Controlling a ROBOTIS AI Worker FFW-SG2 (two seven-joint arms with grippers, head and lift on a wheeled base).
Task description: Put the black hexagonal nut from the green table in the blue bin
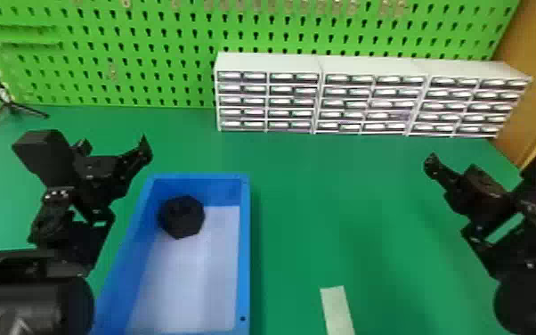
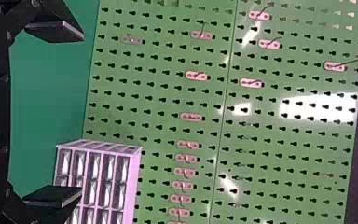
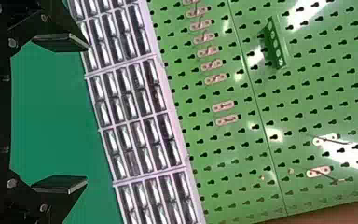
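We see the black hexagonal nut (image 1: pixel 181 217) in the blue bin (image 1: pixel 245 249), at the far end, close to the bin's left wall. Its top face shows from our head view, and the bin's pale floor (image 1: pixel 191 271) runs from the nut towards us.

Our left gripper (image 1: pixel 113 151) is just left of the bin's far left corner in the head view. From its wrist we see its 2 flat fingers (image 2: pixel 56 30) set wide apart, with the green table and the drawers between and behind them. Our right gripper (image 1: pixel 454 171) is over on the right side of the green table (image 1: pixel 369 200), well apart from the bin. It too is wide, its 2 flat fingers (image 3: pixel 60 184) spread in its own wrist view.

To the right of the bin, at the near edge of our head view, a pale strip (image 1: pixel 336 307) lies on the table. At the back stand 3 drawer cabinets (image 1: pixel 371 64) side by side, each with 5 rows of small drawers, in front of a green pegboard (image 1: pixel 124 49). We see small hooks (image 2: pixel 196 75) on the pegboard, and also a small green rack (image 3: pixel 275 44). A thin black stand (image 1: pixel 9 105) with spread legs is on the far left of the table.
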